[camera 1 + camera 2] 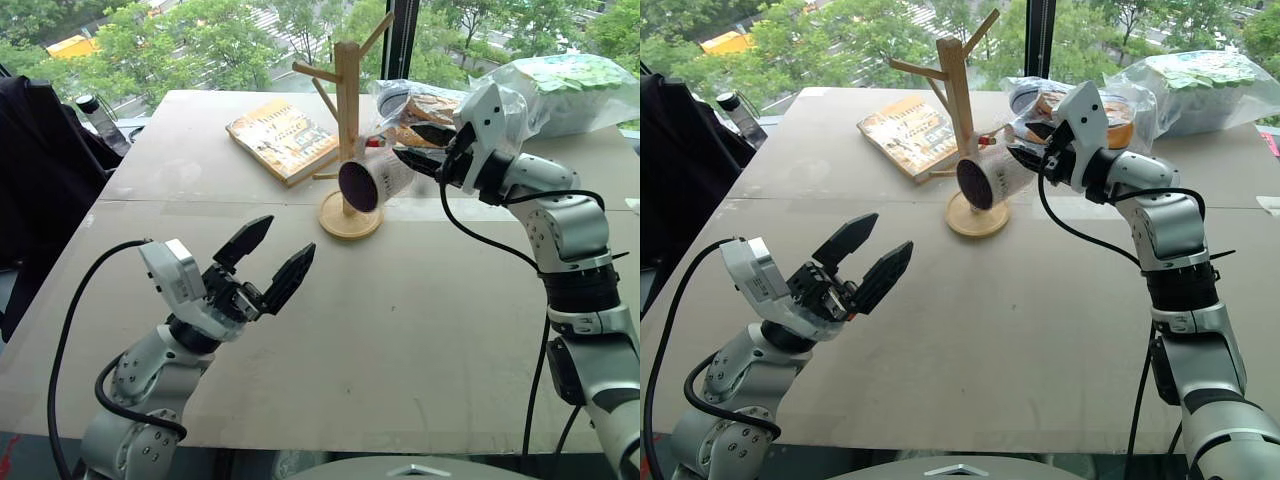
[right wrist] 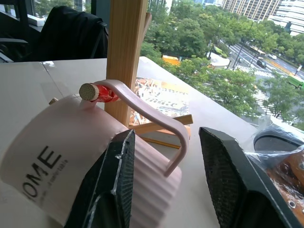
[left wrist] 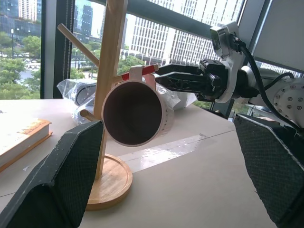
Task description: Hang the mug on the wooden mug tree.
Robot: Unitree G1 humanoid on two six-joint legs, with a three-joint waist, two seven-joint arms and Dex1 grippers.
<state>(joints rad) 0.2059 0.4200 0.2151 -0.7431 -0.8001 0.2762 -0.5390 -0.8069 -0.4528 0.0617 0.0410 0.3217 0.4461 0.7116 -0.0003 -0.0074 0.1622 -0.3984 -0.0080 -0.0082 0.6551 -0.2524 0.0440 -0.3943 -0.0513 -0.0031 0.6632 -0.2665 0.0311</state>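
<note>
**Mug on the red-tipped peg, both my grippers open**

Right gripper (image 1: 418, 146) points to the left, about level, from my outstretched arm, its tips just beside the mug (image 1: 375, 180). The two black fingers (image 2: 112, 190) stand apart. One lies along the mug's ribbed side and the other is clear of it, with the handle's loop in the gap between them. They are not clamped on anything that I can see.

The mug's handle (image 2: 156, 123) is looped over the red-tipped peg (image 2: 97, 92). The mug tilts with its dark mouth turned toward me and down, and the "HOME" lettering sits on its side. That peg belongs to the mug tree (image 1: 347, 110), one tall wooden post on a round base (image 1: 350, 218), standing near the middle of the table (image 1: 400, 330).

Left gripper (image 1: 268, 258) is held low and near me, well apart from the tree and angled slightly upward. Its two fingers are spread wide and hold nothing.

One mug, one tree, one book (image 1: 282, 137) lying flat behind the tree, and two plastic-wrapped bundles (image 1: 560, 90) at the far right.
</note>
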